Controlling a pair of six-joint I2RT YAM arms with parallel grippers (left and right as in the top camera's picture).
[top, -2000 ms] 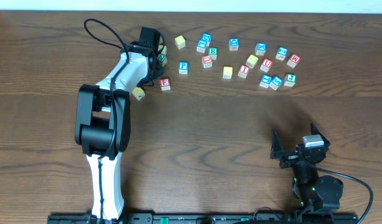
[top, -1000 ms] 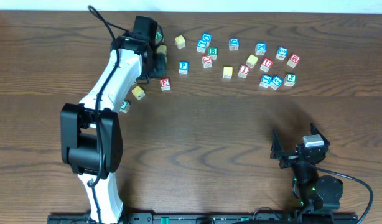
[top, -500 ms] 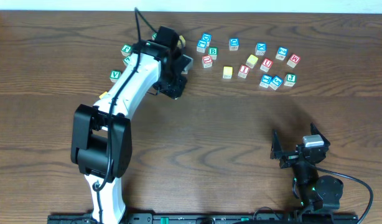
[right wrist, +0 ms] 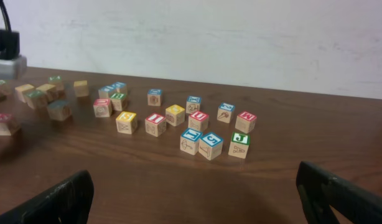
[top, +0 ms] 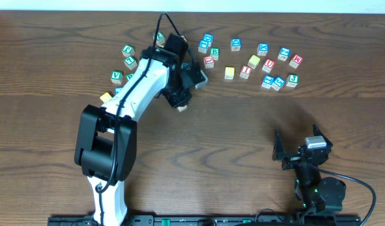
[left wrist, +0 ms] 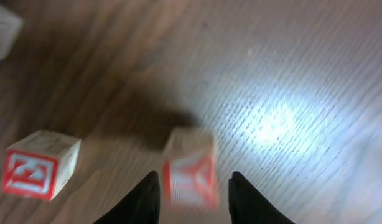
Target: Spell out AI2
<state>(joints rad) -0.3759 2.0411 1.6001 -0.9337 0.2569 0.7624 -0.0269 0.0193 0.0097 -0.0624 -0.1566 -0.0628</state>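
My left gripper (top: pixel 182 99) is over the table's middle, below the row of letter blocks. In the left wrist view its fingers (left wrist: pixel 194 202) are opening around a blurred red-edged block (left wrist: pixel 190 168). That block shows in the overhead view as a pale cube (top: pixel 180 107) at the fingertips. Its letter is unreadable. A second red-edged block (left wrist: pixel 41 165) lies on the wood to its left. My right gripper (top: pixel 300 150) rests open and empty at the front right, its fingers (right wrist: pixel 191 205) wide apart.
Several letter blocks lie in a loose row at the back right (top: pixel 268 64), also in the right wrist view (right wrist: pixel 200 142). A few green blocks (top: pixel 126 51) and a yellow one (top: pixel 105 97) sit at the left of the arm.
My left arm swung from the back left to the right and toward the front. The red block that lay near it has moved with the gripper. The right arm has not moved.
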